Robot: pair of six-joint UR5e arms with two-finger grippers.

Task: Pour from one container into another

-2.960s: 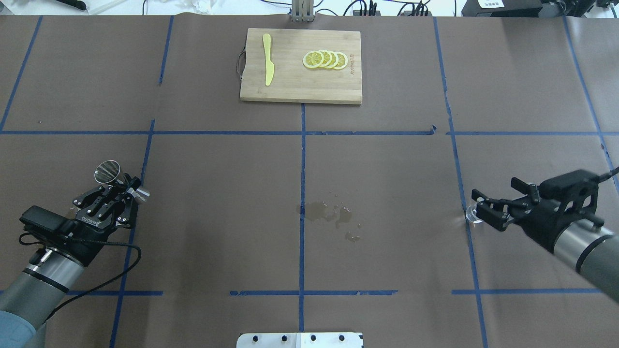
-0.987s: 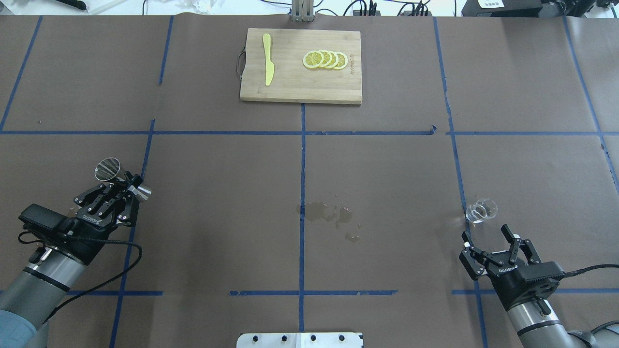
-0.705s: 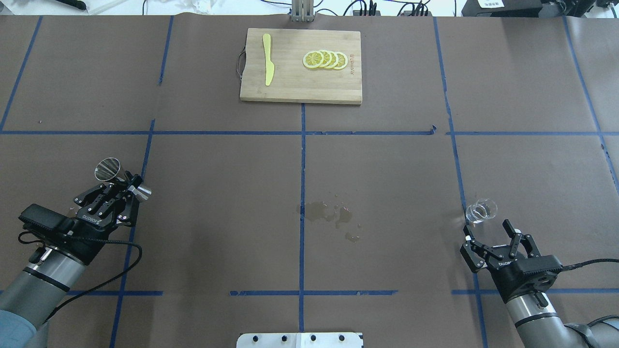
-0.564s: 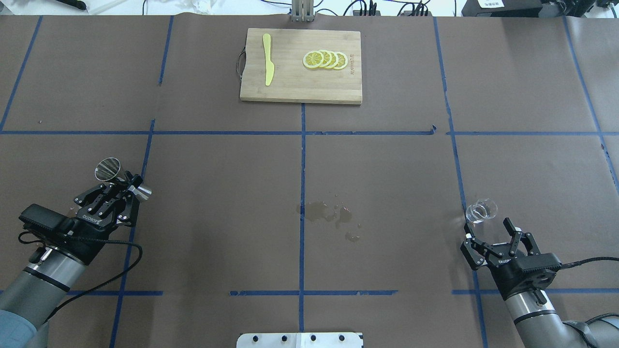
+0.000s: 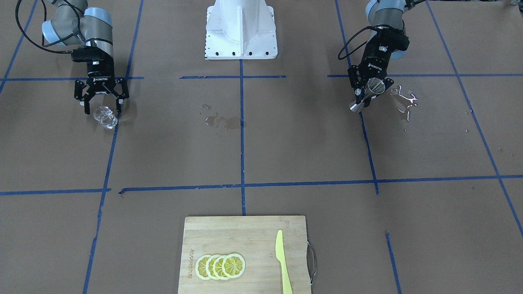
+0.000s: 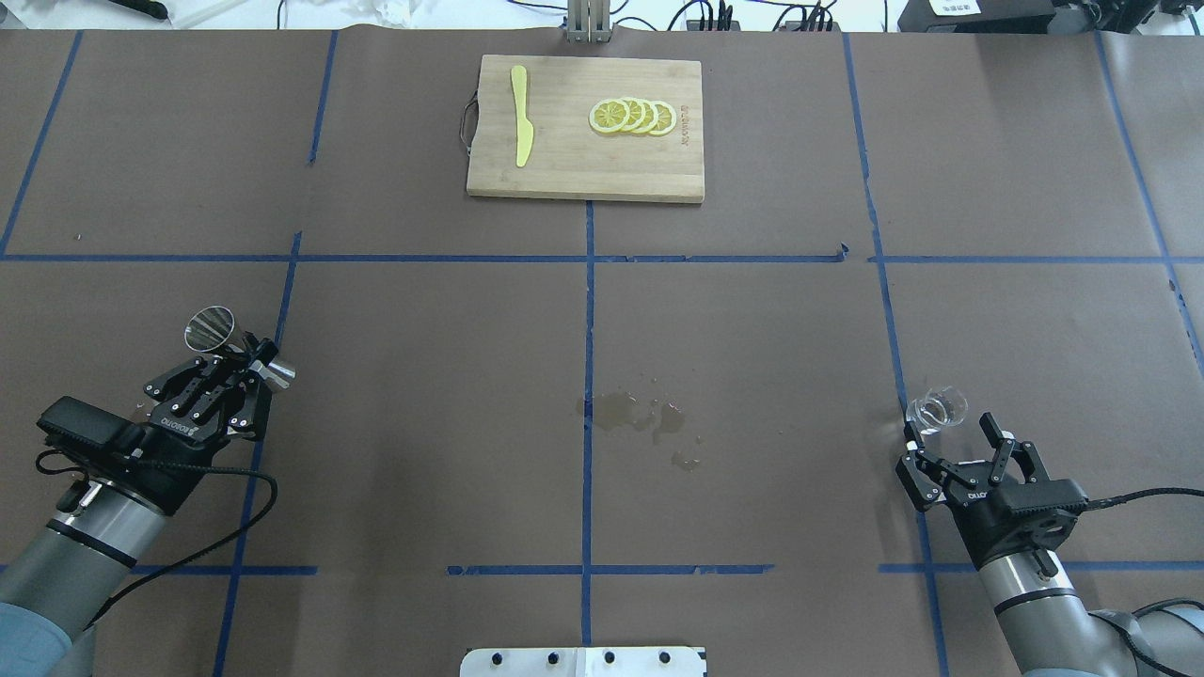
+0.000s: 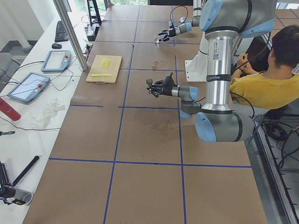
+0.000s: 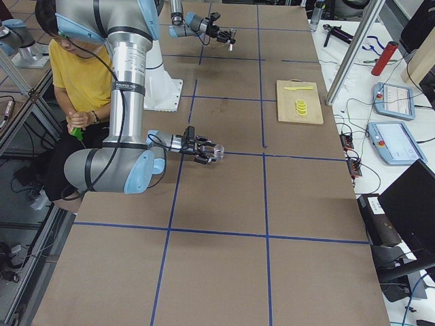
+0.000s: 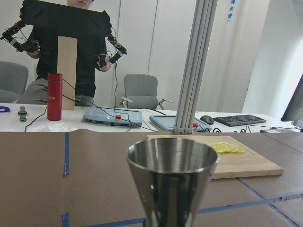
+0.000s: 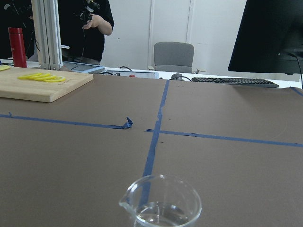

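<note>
The clear glass cup (image 6: 937, 411) stands upright on the table at the right, a little clear liquid in its bottom (image 10: 161, 208). My right gripper (image 6: 950, 432) is open just on its near side, low over the table, fingertips level with the cup's near edge and apart from it. In the front-facing view the cup (image 5: 105, 116) sits just in front of the right gripper (image 5: 102, 108). My left gripper (image 6: 246, 362) is shut on the waist of the steel jigger (image 6: 212, 329), held tilted above the table at the left. The jigger's open cone (image 9: 173, 170) fills the lower middle of the left wrist view.
A wooden cutting board (image 6: 564, 169) at the far middle carries a yellow knife (image 6: 520, 113) and lemon slices (image 6: 633, 116). A wet stain (image 6: 640, 418) marks the table's centre. A shiny puddle (image 5: 404, 100) lies beside the left gripper. The robot base (image 5: 241, 28) is at the near edge.
The right gripper left the cup's side, swung round to its near side and has since crept forward up to the cup, staying open. The left gripper and jigger barely moved.
</note>
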